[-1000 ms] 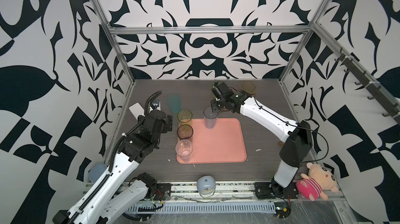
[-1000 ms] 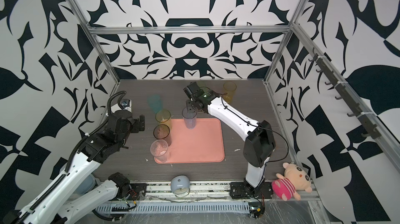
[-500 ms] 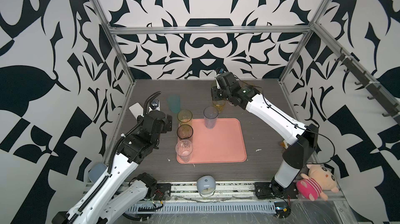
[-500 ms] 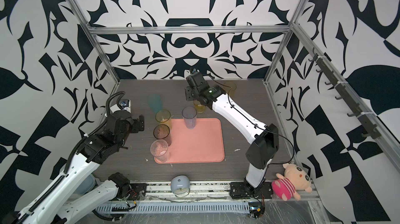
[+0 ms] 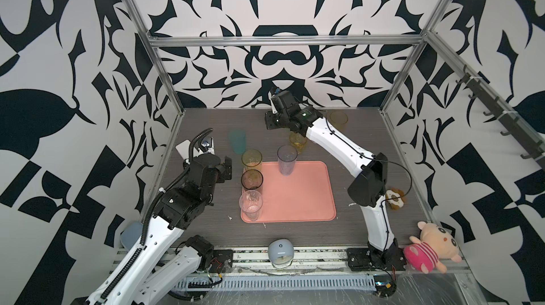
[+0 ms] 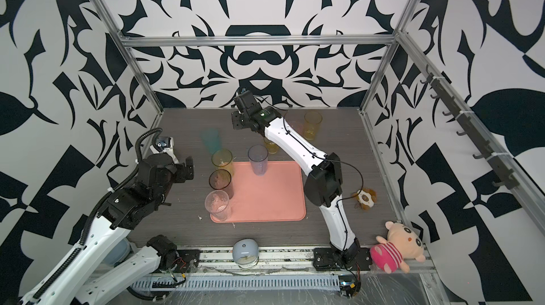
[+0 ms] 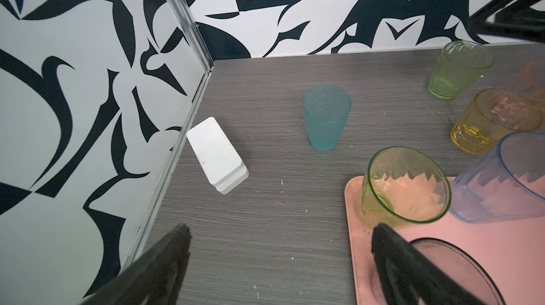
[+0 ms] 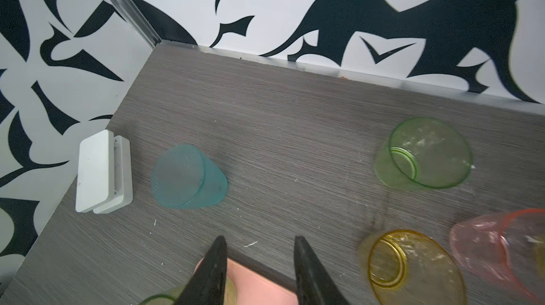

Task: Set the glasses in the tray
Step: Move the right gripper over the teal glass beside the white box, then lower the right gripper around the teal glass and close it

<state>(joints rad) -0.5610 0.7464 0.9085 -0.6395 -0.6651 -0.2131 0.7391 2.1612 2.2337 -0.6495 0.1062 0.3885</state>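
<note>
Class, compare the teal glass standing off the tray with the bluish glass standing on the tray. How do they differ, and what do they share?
Place: the teal glass stands on the bare table, beyond the tray. The bluish glass stands inside the tray, at its far edge.
Surface: the teal glass looks frosted and dimpled; the bluish glass is smooth and see-through.
Colour: the teal glass is blue-green; the bluish glass is pale blue-violet.
Shared: both are upright and empty.

**Count by kind**

Nine glasses. Four stand in the one tray (image 5: pixel 300 197): yellow-green (image 5: pixel 252 162), smoky (image 5: pixel 252 181), clear (image 5: pixel 250 209), blue (image 5: pixel 287 163). Five stand on the surface: teal (image 5: pixel 237 141), amber (image 5: pixel 297 141), tall yellow (image 5: pixel 338 120), green (image 8: pixel 424 156), pink (image 8: pixel 486 244). One white box (image 7: pixel 216 154), one dome gadget (image 5: pixel 280 252), two toys: pink pig (image 5: pixel 430 244), small brown one (image 5: pixel 393 198).
</note>
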